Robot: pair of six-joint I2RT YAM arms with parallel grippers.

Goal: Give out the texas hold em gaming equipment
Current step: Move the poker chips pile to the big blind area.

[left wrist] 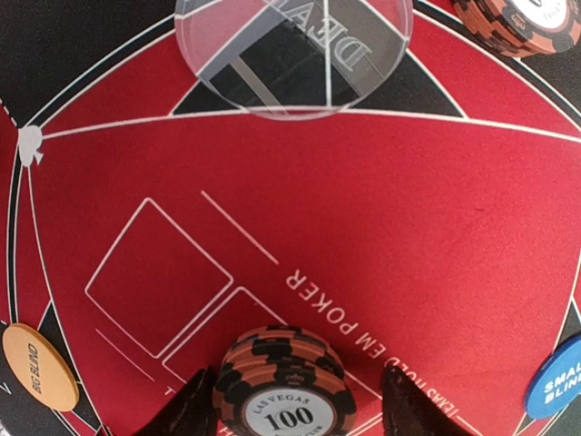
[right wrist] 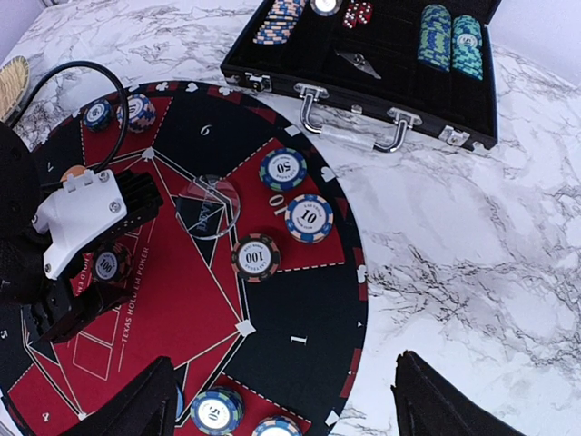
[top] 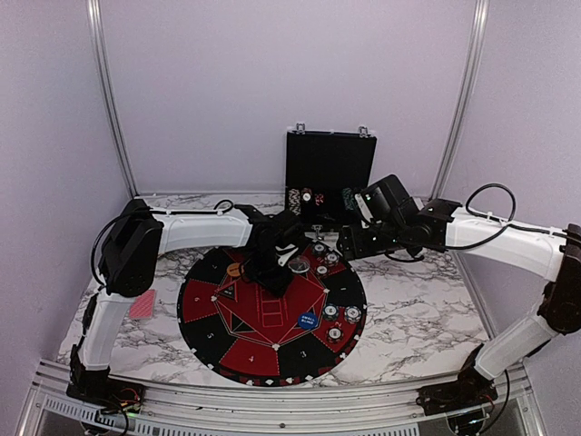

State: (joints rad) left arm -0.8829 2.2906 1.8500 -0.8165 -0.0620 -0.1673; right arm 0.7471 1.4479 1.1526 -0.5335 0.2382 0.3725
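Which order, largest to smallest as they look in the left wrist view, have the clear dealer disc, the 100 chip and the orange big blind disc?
1. clear dealer disc
2. 100 chip
3. orange big blind disc
The frame edge cuts the first two; true sizes stay unsure.

marker discs (left wrist: pixel 292 54): 3 | chip piles (right wrist: pixel 282 169) on mat (right wrist: pixel 290 309): maybe 9 | case (top: pixel 329 163): 1

Ahead of the left pincer (left wrist: pixel 300 409), bare red felt (left wrist: pixel 381 218) lies open as far as the clear disc (left wrist: pixel 292 54). A dark red chip stack (left wrist: pixel 289 391) fills the gap between its fingers. An orange disc (left wrist: pixel 38 365) and a blue disc (left wrist: pixel 556 389) sit wider out on either side.
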